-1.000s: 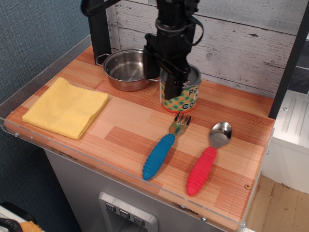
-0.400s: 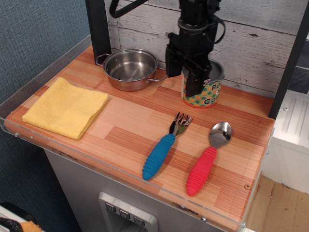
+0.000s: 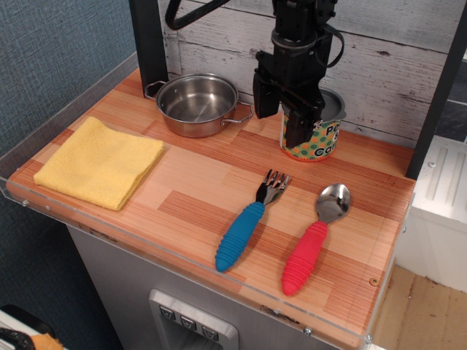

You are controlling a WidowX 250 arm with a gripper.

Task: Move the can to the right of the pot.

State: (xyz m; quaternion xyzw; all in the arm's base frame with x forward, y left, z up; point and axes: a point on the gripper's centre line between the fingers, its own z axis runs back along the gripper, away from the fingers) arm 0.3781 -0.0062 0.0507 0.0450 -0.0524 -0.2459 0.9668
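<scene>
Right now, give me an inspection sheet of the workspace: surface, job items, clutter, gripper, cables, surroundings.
Surface: wood-pattern table, level, clear plastic edging along front and left.
Job's things: can upright at the back, right of the pot and apart from it; pot empty, upright.
Clutter: folded yellow cloth at left; blue-handled fork and red-handled spoon lying side by side in front of the can.
Gripper: gripper over the can, fingers down around it; whether it grips, cannot tell.
Cables: black cable looping at the arm's top.
Surroundings: whitewashed plank wall behind; blue wall at left.
</scene>
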